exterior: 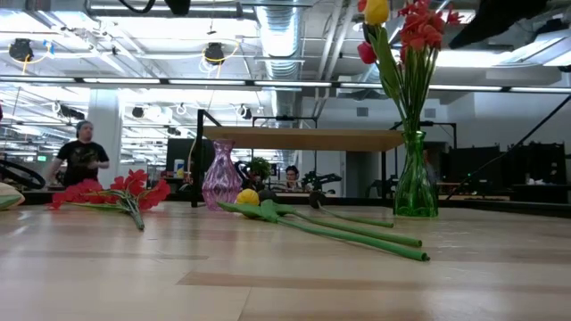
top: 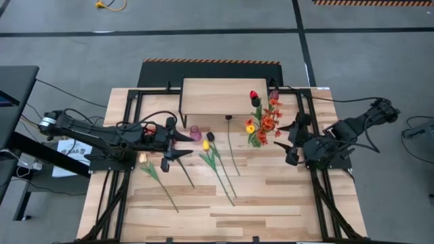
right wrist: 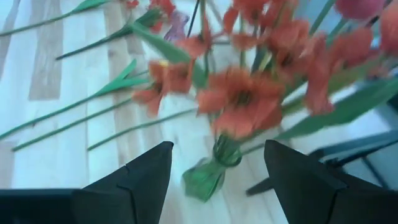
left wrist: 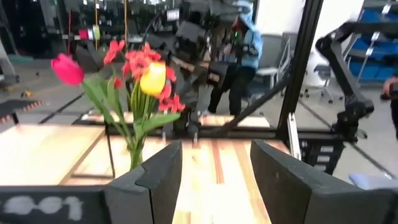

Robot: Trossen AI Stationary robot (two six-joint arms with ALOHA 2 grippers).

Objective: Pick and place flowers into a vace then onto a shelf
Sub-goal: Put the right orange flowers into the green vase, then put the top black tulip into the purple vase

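The green glass vase (top: 260, 140) stands on the worktop (top: 271, 203) just in front of the shelf (top: 224, 96), near its right-hand end, already holding a red tulip, a yellow tulip and a spray of orange-red blossoms. A smaller purple vase (top: 195, 133) sits by itself near the shelf's left front leg, and it looks empty. Several loose flowers (top: 217, 163) lie flat on the worktop between the two arms, among them a yellow tulip (exterior: 247, 197), and another pale-headed one (top: 154, 169) lies farther left. The right claw (right wrist: 214, 180) hangs just beside the green vase with its fingers spread wide and nothing between them, facing the vase's neck. The left claw (top: 174, 144) sits near the purple vase, also open and empty. From where I stand, the filled vase looks like the tricky piece: glass, smooth and probably slippery, narrow at the neck and top-heavy with the tall stems leaning out, so I would take it low on the neck or around the body, square on, and lift it level to keep it from tipping. The loose flowers look light and springy; their thin stems would bend or roll under a pinch near the tip, so a grip at mid-stem, closer to the head, seems the safer hold.
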